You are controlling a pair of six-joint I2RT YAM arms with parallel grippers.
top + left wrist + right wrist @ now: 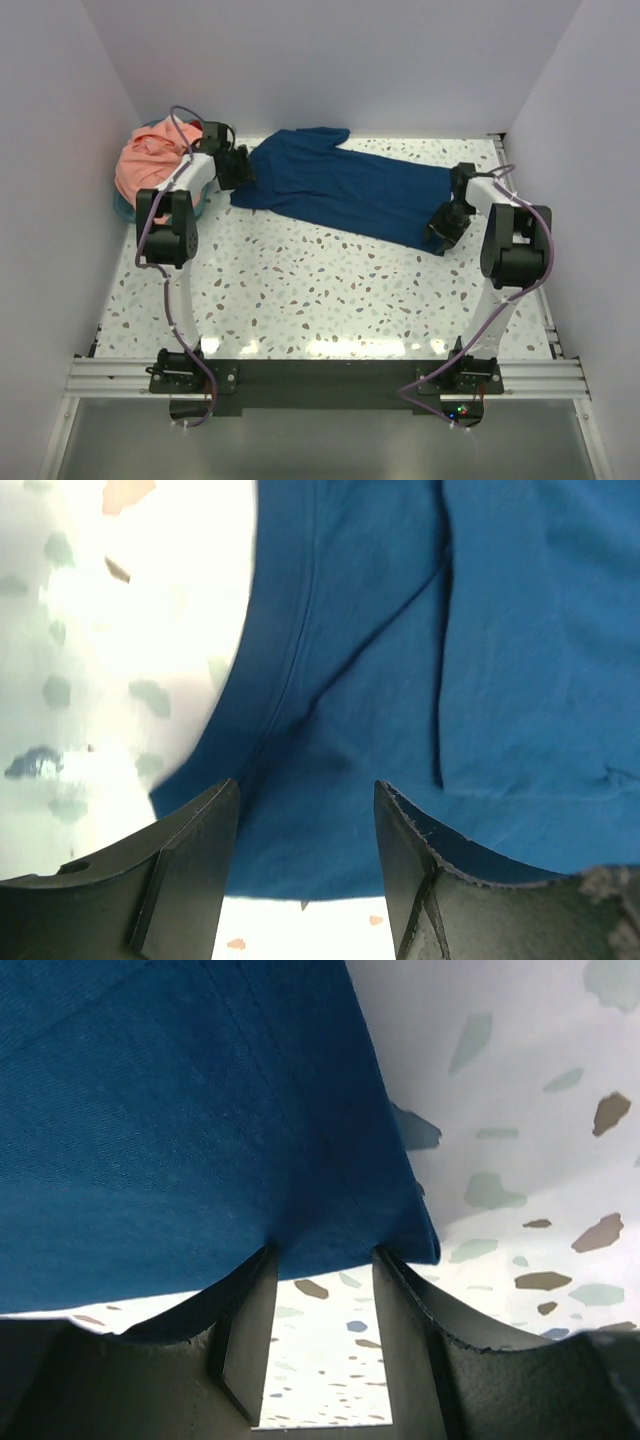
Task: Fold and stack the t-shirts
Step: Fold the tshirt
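Note:
The navy blue t-shirt [345, 190] lies spread across the back of the table, with no print showing. My left gripper [236, 166] is at its left edge. In the left wrist view the left gripper [306, 815] is open, its fingers [190, 865] astride the shirt's edge [330, 730]. My right gripper [447, 222] is at the shirt's near right corner. In the right wrist view the right gripper [322, 1260] is open, and the shirt's hem [200, 1140] rests at its fingertips. The salmon-pink t-shirt [148, 160] is bunched in the basket at the far left.
The round teal basket [122, 208] stands at the far left, against the left wall and behind my left arm. White walls close in the table at the left, back and right. The speckled tabletop [330, 290] stretches between the shirt and the arm bases.

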